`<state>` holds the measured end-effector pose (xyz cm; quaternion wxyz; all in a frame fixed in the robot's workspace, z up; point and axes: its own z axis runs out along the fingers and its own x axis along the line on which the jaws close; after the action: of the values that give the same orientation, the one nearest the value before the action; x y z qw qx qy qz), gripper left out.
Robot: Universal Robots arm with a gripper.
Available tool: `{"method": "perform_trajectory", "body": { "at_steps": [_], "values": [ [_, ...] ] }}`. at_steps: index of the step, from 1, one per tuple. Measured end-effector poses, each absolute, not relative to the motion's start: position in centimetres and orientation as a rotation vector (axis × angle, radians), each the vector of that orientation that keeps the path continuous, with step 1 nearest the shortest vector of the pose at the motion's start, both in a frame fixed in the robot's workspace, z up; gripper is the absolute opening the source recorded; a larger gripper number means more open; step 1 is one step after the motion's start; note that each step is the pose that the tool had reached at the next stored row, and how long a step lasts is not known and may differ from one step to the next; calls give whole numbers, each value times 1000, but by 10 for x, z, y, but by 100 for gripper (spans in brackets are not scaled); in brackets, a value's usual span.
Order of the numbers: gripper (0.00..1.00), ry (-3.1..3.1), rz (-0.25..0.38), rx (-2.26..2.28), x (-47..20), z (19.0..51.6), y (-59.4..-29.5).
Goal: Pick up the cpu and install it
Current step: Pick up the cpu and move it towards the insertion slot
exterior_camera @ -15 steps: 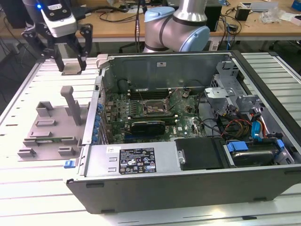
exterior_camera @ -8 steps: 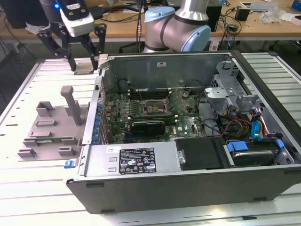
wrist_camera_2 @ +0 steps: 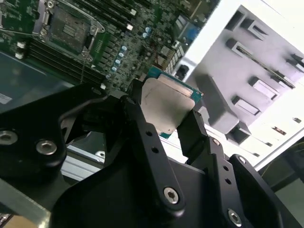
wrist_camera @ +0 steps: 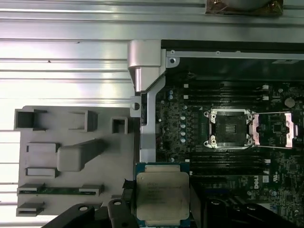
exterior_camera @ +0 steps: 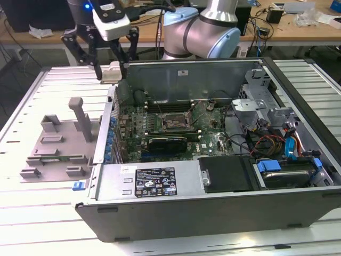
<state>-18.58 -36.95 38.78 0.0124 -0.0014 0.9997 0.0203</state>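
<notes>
My gripper (exterior_camera: pixel 111 66) is shut on the cpu (exterior_camera: pixel 111 71), a flat square chip with a silver top (wrist_camera: pixel 161 192) and a thin pale-green edge. The chip sits between the two black fingers (wrist_camera_2: pixel 137 114) in both wrist views, its silver face (wrist_camera_2: pixel 166 102) unobstructed only in the first. In the exterior view the gripper hangs in the air above the open computer case's back corner on the exterior view's left, over the case wall (exterior_camera: pixel 114 101). The motherboard socket (wrist_camera: pixel 230 128) lies open inside the case, its metal frame (wrist_camera: pixel 273 129) folded aside. It is empty and apart from the chip (exterior_camera: pixel 169 121).
A grey parts fixture (exterior_camera: pixel 58 144) with slots and posts lies on the slatted table at the exterior view's left of the case. Inside the case are memory slots, cables (exterior_camera: pixel 266 141), a drive bay (exterior_camera: pixel 282 173) and a power supply (exterior_camera: pixel 149 181). The arm (exterior_camera: pixel 202 32) reaches over from behind.
</notes>
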Motion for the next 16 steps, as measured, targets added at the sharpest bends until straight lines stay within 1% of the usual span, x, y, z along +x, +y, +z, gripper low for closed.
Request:
{"method": "perform_trajectory", "body": {
  "at_steps": [16],
  "values": [
    [54, 3116, 63, -5, -144, 388, -370]
  ]
}}
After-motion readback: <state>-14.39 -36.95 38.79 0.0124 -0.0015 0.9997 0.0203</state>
